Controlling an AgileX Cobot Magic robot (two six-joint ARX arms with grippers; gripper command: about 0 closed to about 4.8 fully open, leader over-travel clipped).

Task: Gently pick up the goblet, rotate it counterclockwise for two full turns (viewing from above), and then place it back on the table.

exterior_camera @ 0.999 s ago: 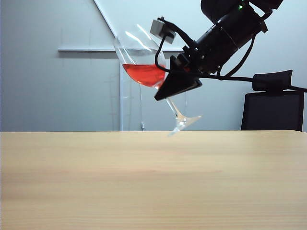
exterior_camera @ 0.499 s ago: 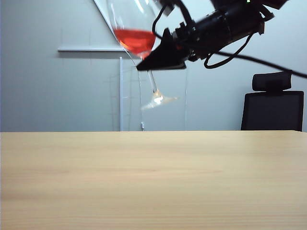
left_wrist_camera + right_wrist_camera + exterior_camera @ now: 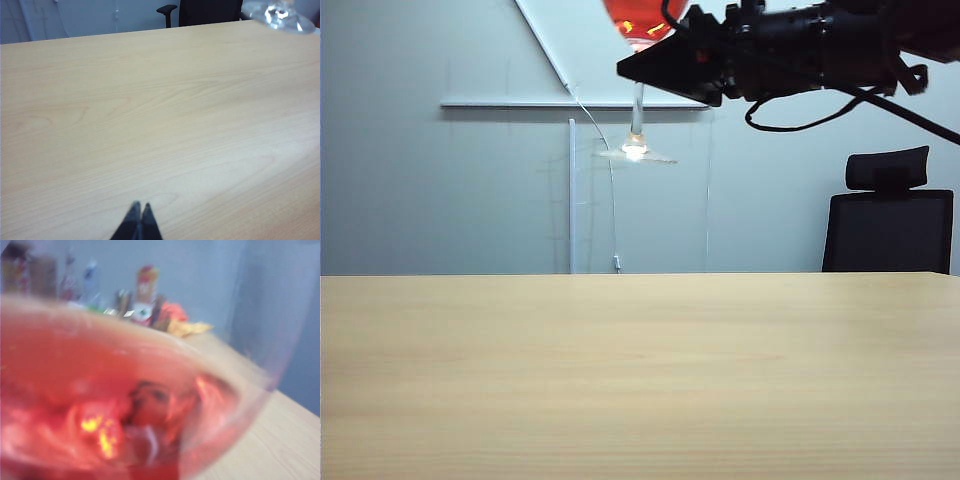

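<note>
The goblet [image 3: 637, 110] hangs upright, high above the table [image 3: 640, 370], its round foot [image 3: 635, 153] well off the wood. Its bowl of red liquid [image 3: 642, 22] is cut off by the upper edge of the exterior view. My right gripper [image 3: 640, 72] reaches in level from the right and is shut on the goblet where stem meets bowl. In the right wrist view the red-filled goblet bowl [image 3: 110, 405] fills the picture and hides the fingers. My left gripper [image 3: 139, 207] is shut and empty low over the table [image 3: 150, 110], far from the goblet foot [image 3: 280, 15].
A black office chair [image 3: 890, 215] stands behind the table's far edge on the right. A black cable [image 3: 800, 120] loops under the right arm. Coloured items [image 3: 145, 290] line a far surface in the right wrist view. The left arm does not show in the exterior view.
My right gripper has lifted the goblet higher and a little left. The goblet went from tilted to upright, and its bowl now runs off the top of the exterior view.
</note>
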